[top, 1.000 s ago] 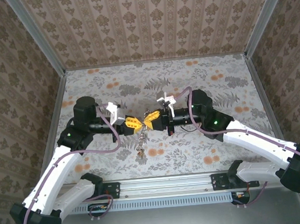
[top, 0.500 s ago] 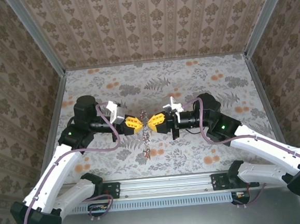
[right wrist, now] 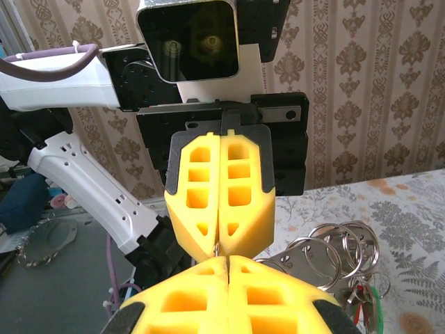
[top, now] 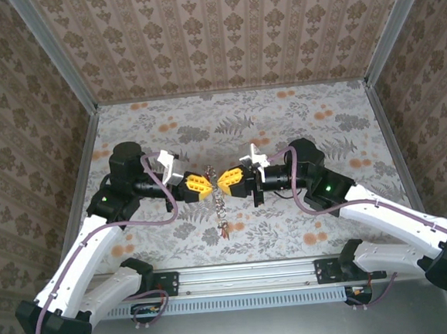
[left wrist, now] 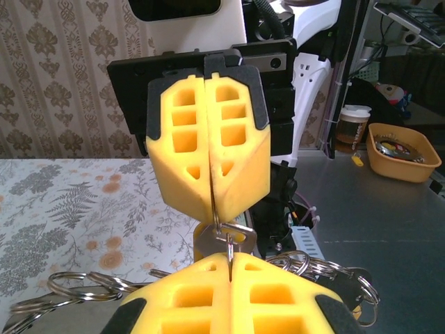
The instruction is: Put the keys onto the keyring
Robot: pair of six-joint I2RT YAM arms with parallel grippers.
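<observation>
Two clenched pincers meet tip to tip over the middle of the table point(top: 320, 113): the left gripper point(top: 202, 186) and the right gripper point(top: 226, 181) both pinch the keyring point(right wrist: 332, 240), with its chain point(top: 220, 206) and keys point(top: 224, 230) dangling below. Threading looks to be under way. Next, I'd guess, a key must slide along the loop without either grip slipping.
</observation>
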